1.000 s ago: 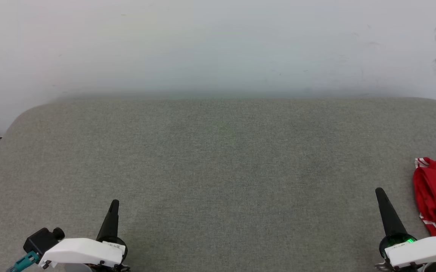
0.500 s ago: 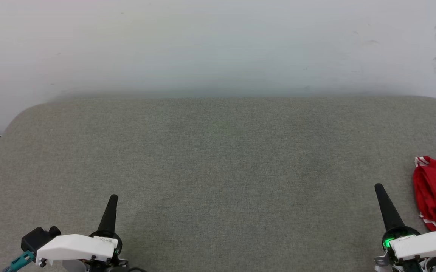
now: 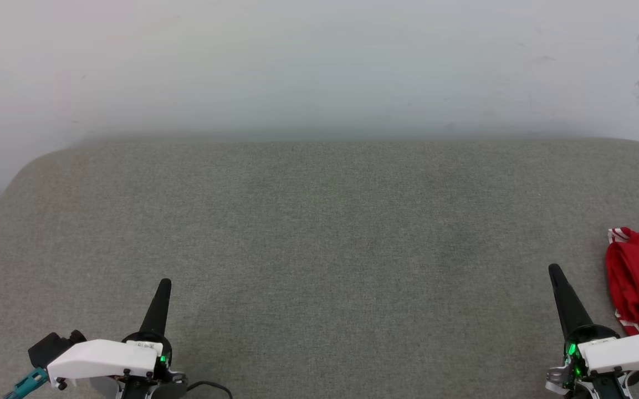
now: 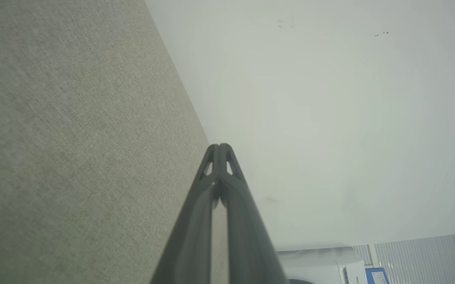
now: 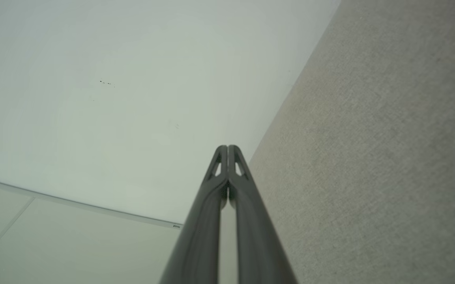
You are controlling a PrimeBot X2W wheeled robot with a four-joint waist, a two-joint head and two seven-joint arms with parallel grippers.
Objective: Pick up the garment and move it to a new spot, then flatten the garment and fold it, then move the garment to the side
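Both pincers pressed together and empty, my left pincer (image 3: pixel 165 284) and right pincer (image 3: pixel 555 270) parked low, seemingly idle, red garment (image 3: pixel 638 280) bunched just beside the right.

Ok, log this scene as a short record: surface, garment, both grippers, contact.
surface: grey fabric-covered surface against a pale wall
red shirt: bunched at the surface's right side, red-and-white striped trim at its far corner, partly cut off by the head view's edge
left gripper: shut, holding nothing, near left
right gripper: shut, holding nothing, near right, fingers just left of the red shirt
contact: neither gripper's fingers touch the red shirt
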